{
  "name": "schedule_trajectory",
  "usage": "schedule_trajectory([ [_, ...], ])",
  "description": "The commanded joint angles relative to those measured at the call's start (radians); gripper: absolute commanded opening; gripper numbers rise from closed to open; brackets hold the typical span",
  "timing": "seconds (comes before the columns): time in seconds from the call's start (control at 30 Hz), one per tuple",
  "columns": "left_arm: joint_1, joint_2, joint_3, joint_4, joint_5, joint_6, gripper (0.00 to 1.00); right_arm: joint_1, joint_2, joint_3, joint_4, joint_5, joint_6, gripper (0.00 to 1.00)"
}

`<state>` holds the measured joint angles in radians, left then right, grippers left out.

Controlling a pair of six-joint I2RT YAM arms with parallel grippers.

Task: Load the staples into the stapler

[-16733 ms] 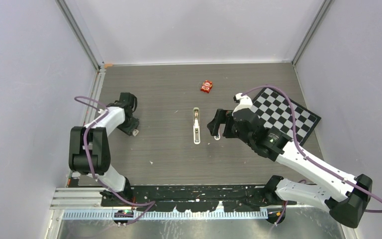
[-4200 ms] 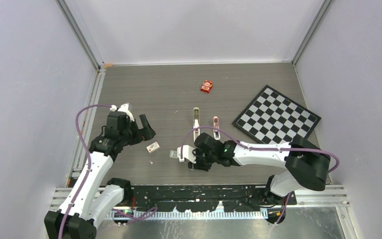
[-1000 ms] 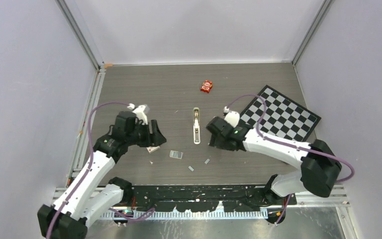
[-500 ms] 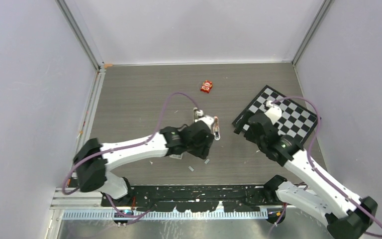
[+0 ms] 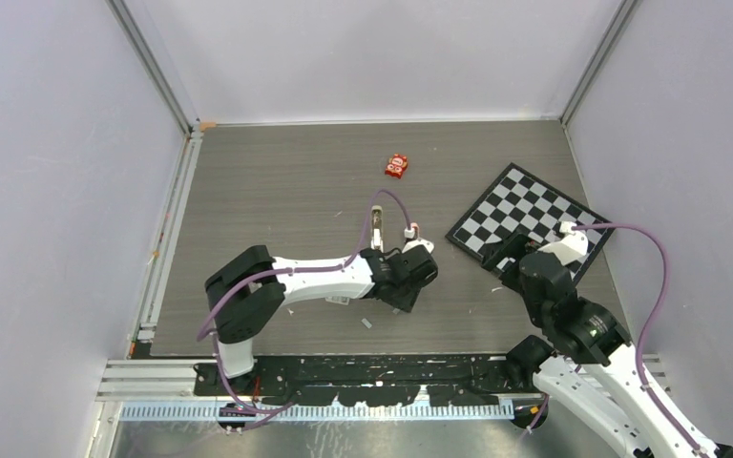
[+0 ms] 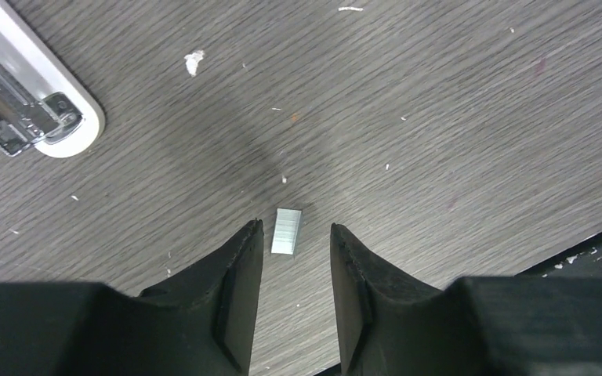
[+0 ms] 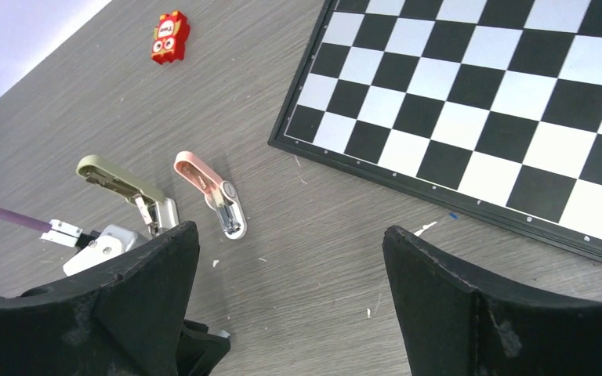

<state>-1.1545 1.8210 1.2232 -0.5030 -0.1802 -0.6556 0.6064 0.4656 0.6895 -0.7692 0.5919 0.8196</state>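
A tiny silvery strip of staples (image 6: 286,232) lies flat on the table. My left gripper (image 6: 295,227) is open, one fingertip on each side of the strip and neither touching it. Seen from above, the left gripper (image 5: 404,298) reaches across the table's middle, just in front of the stapler (image 5: 376,221). The stapler (image 7: 117,178) is a slim olive-grey bar with its metal channel showing. Another small staple strip (image 5: 366,322) lies nearer the front edge. My right gripper (image 7: 288,231) is wide open and empty, drawn back to the right gripper (image 5: 503,256) position beside the checkerboard.
A pink-and-white piece (image 7: 213,194) lies just right of the stapler, and its white end (image 6: 55,125) shows at the left wrist view's top left. A checkerboard (image 5: 532,221) lies at the right. A red packet (image 5: 397,165) sits further back. White specks dot the wood.
My left arm swung from the left side across to the middle and came over the staple strip, its jaws narrowing. My right arm pulled back to the right and stayed open.
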Motion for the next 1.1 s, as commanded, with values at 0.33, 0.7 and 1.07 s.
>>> schedule_trajectory([
  [0.33,-0.022,0.059,0.048,0.010,-0.047,-0.009,0.32,-0.002,-0.022,-0.020,-0.030,0.053,0.038,0.91],
  [0.7,-0.022,0.073,0.044,-0.008,-0.077,-0.001,0.24,-0.002,-0.013,-0.034,-0.017,0.033,0.040,0.90],
  [1.07,-0.018,0.046,0.024,-0.007,-0.058,-0.006,0.14,-0.002,0.027,-0.055,0.057,-0.065,-0.011,0.90],
])
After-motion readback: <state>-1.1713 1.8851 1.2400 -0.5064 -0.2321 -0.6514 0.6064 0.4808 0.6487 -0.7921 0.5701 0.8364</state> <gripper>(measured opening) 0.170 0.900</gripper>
